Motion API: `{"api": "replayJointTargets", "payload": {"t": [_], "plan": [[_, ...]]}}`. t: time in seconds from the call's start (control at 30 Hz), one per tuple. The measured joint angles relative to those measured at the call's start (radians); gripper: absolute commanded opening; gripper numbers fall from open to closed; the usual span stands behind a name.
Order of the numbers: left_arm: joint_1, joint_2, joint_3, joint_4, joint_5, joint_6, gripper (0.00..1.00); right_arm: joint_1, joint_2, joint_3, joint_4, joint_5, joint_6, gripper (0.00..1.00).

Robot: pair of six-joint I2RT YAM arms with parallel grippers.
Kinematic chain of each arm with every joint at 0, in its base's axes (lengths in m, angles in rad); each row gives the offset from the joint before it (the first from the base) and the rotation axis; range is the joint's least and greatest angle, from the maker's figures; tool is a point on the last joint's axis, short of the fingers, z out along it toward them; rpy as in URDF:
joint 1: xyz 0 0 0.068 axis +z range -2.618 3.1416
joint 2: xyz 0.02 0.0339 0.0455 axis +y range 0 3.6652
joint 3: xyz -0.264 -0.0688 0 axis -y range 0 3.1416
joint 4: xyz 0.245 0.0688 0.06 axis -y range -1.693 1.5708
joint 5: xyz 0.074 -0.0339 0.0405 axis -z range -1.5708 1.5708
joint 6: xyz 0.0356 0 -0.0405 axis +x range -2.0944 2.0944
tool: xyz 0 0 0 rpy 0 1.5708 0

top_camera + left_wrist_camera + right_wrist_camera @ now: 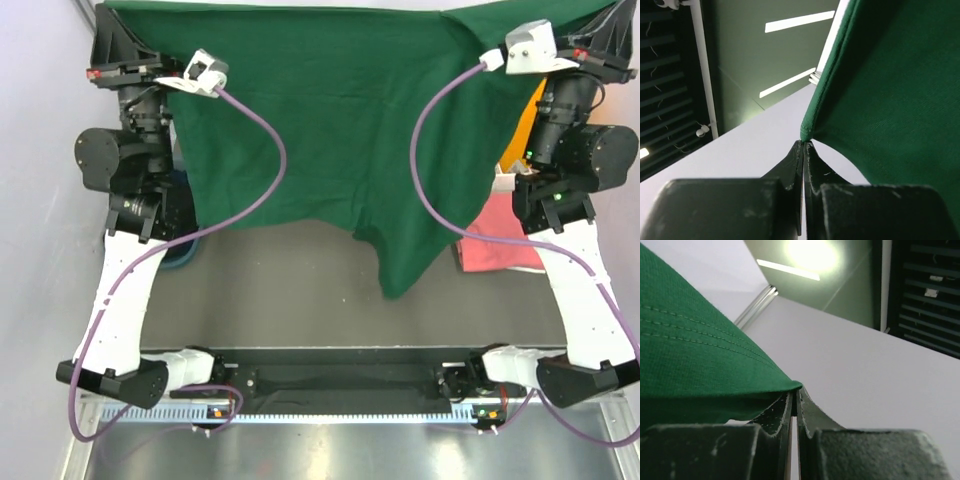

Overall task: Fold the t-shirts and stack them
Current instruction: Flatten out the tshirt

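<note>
Grey table (300, 290), matte. An orange sheet (527, 130) shows as a narrow strip at far right, mostly covered. A white slotted rack (340, 413) runs along the near edge. A dark blue rounded item (180, 257) sits at left, largely hidden. Overhead, the wrist views show ceiling strip lights (799, 21) and a round lamp (812, 251).

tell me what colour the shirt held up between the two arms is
The shirt is plain dark green, clearest in the top external view.
</note>
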Motion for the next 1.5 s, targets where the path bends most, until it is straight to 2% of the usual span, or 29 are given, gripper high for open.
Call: {"api": "replayJointTargets", "payload": {"t": [0.23, 0.47, 0.6, 0.73, 0.83, 0.93, 1.03, 1.13, 1.2, 1.33, 1.4, 1.5], "plan": [[0.057, 0.038, -0.062, 0.01, 0.083, -0.011, 0.0, -0.007, 0.145, 0.071, 0.082, -0.051, -0.013, 0.0], [0.13, 0.266, -0.072, -0.084, 0.13, -0.037, 0.0, -0.021, 0.422, 0.105, -0.002, -0.072, -0.021, 0.0], [0.165, 0.443, 0.048, -0.097, 0.114, -0.039, 0.0, -0.024, 0.616, 0.292, -0.044, -0.065, -0.045, 0.0], [0.179, 0.578, 0.237, -0.08, 0.084, -0.037, 0.0, -0.029, 0.767, 0.592, -0.062, -0.068, -0.087, 0.0], [0.178, 0.612, 0.34, 0.013, 0.071, -0.02, 0.0, -0.031, 0.772, 0.685, -0.009, -0.091, -0.126, 0.0], [0.177, 0.6, 0.366, 0.17, 0.07, 0.008, 0.0, -0.031, 0.726, 0.685, 0.074, -0.122, -0.151, 0.0], [0.177, 0.558, 0.319, 0.297, 0.067, 0.034, 0.0, -0.032, 0.627, 0.565, 0.142, -0.129, -0.152, 0.0], [0.178, 0.46, 0.122, 0.409, 0.067, 0.052, 0.0, -0.032, 0.473, 0.293, 0.202, -0.131, -0.149, 0.0], [0.18, 0.381, -0.07, 0.46, 0.072, 0.057, 0.0, -0.032, 0.369, 0.067, 0.243, -0.129, -0.135, 0.0], [0.183, 0.237, -0.525, 0.497, 0.104, 0.051, 0.0, -0.029, 0.226, -0.361, 0.212, -0.119, -0.093, 0.0], [0.185, 0.202, -0.708, 0.465, 0.129, 0.048, 0.0, -0.02, 0.193, -0.524, 0.15, -0.116, -0.061, 0.0], [0.185, 0.14, -0.971, 0.346, 0.185, 0.048, 0.0, -0.001, 0.135, -0.717, -0.045, -0.118, 0.0, 0.0]]}}
